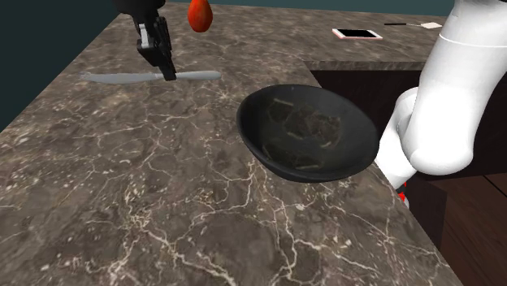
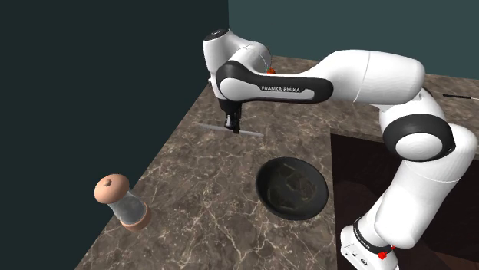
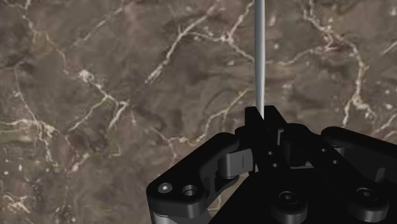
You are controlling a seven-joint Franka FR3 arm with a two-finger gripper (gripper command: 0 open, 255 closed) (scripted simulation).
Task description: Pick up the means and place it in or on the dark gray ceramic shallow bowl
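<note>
Closest in, the black gripper [image 3: 263, 116], fingers pressed together on a thin grey utensil [image 3: 259, 51] — knife-like, seen edge-on from the wrist, a slim sliver running straight out ahead of the fingertips over brown, white-veined marble counter [image 3: 95, 95]. No gap to either side of it at the fingertips.

From the shoulder, same gripper [image 1: 170, 75] pointing down, utensil [image 1: 114, 77] lying level and crosswise between the fingers, pinched off-centre: the longer part out to one side of the hand, the shorter, paler part out to the other. Impossible to tell whether resting on the counter [image 1: 122, 203] or raised just off it.

Dark grey shallow bowl [image 1: 272, 154] well apart from the hand, back toward the arm's white base, upright on the marble, faint pale markings inside. Orange-red rounded object [image 1: 198, 14] just beyond the hand, on the far side from the bowl. Flat white-edged slab [image 1: 356, 34] far off past the bowl.

From the second exterior view, gripper [image 2: 233, 127] below the bent wrist, utensil [image 2: 249, 133] across it, bowl [image 2: 265, 192] nearer the base — and a grinder with a rounded tan top [image 2: 121, 201] standing far from the hand, near the counter's edge.
</note>
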